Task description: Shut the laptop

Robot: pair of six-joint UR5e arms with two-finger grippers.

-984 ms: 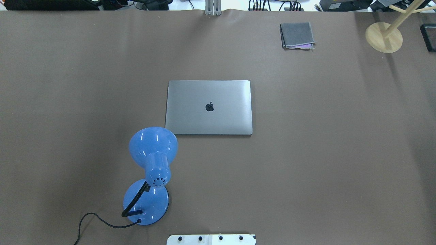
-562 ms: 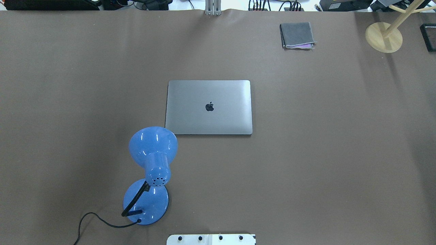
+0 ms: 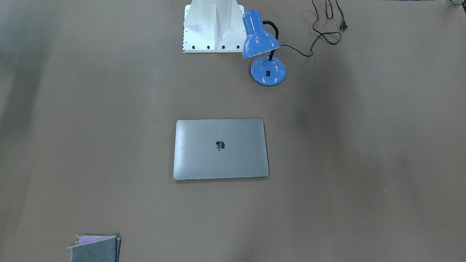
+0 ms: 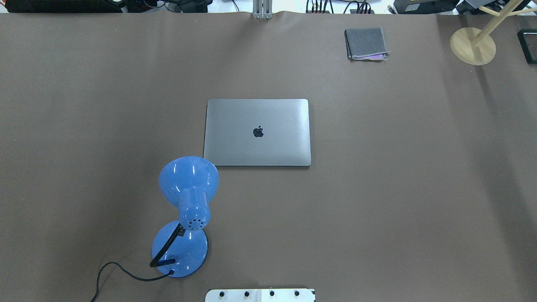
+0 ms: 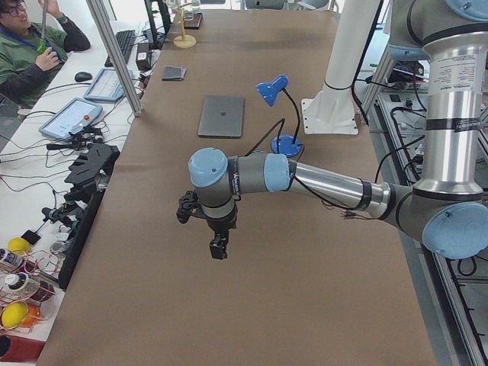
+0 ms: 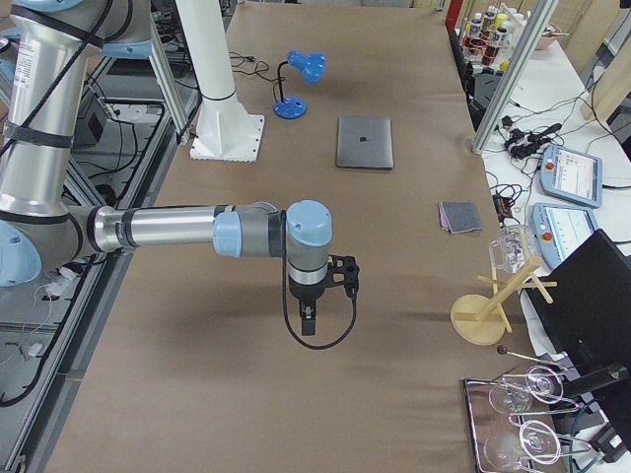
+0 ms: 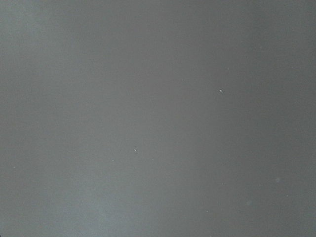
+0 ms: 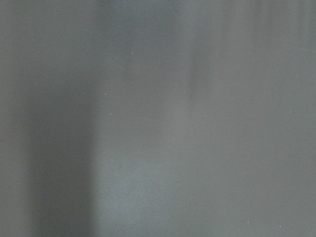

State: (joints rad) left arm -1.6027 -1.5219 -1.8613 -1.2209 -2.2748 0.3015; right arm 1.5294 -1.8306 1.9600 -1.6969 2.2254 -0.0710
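Left gripper [image 5: 217,248] hangs pointing down, well out from the blue lamp [image 4: 187,197] toward the table's left end. The right gripper [image 6: 308,320] hangs about as far off on the lamp's other side, and I cannot tell how wide either one stands. From the lamp, the laptop [image 4: 257,132] lies just beyond and to the robot's right, flat with its lid down, its long axis running arm to arm and neither arm plainly nearer.

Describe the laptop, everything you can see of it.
The laptop is slim, grey-silver, metal-looking, with rounded corners and a dark apple logo centred on the lid. It is shut, lid flat down, lying square at the middle of the brown table. Only the table touches it. The blue lamp stands apart, nearer the robot's base; its raised shade merely overlaps one corner in the overhead view.
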